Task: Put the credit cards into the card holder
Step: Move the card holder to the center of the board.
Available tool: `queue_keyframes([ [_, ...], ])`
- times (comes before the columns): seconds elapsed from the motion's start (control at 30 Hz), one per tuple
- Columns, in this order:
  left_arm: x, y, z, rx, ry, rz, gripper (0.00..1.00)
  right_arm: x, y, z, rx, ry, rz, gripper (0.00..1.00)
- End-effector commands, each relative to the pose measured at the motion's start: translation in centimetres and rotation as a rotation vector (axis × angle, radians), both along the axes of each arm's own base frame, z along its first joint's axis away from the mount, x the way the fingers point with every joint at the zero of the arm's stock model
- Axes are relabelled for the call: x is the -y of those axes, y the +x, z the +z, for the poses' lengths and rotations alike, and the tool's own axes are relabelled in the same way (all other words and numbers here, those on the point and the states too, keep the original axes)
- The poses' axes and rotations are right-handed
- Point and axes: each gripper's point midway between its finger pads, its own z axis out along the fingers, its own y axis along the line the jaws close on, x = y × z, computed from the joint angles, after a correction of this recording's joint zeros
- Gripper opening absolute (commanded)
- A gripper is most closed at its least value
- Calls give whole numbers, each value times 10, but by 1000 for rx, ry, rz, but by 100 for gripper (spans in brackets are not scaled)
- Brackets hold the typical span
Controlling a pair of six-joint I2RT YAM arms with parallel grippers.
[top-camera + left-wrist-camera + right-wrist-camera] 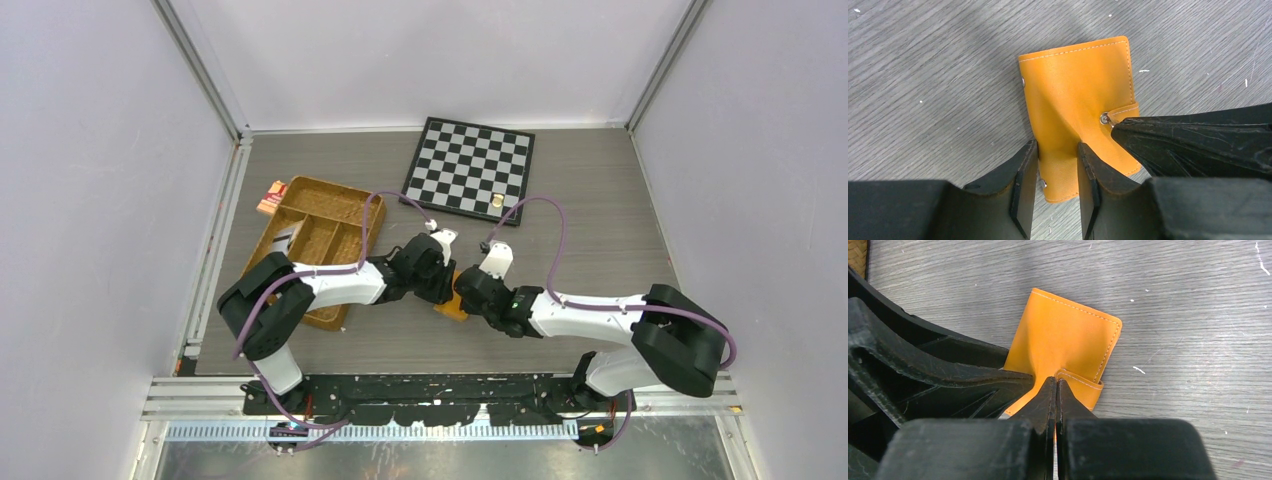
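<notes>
Closely, L end effector [1058, 152], R [1056, 384] on card holder [1073, 85] edges.

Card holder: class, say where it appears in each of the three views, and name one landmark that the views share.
Top view: the card holder is an orange sliver just below centre, mostly hidden between the two arms.
Left wrist view: it fills the centre, with its strap on the right.
Right wrist view: it sits at the centre, with its strap at the bottom.
Shared landmark: the grey wooden table beneath it.
</notes>
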Motion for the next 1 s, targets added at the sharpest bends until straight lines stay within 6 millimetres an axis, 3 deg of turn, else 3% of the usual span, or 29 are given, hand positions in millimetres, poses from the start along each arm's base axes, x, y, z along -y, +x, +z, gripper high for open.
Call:
queue_keyframes([
  [0.0,-26,-4,-34,-18,143,19,31,12,7,8,39,-19,-69,1],
  [0.2,-25,-4,-34,-15,143,19,31,16,7,8,49,-26,-76,1],
  [0.47,-25,-3,-34,-13,142,17,31,2,10,6,48,-3,-38,1],
  [0.97,-25,-3,-33,-8,145,14,30,-7,10,-3,31,3,-17,1],
])
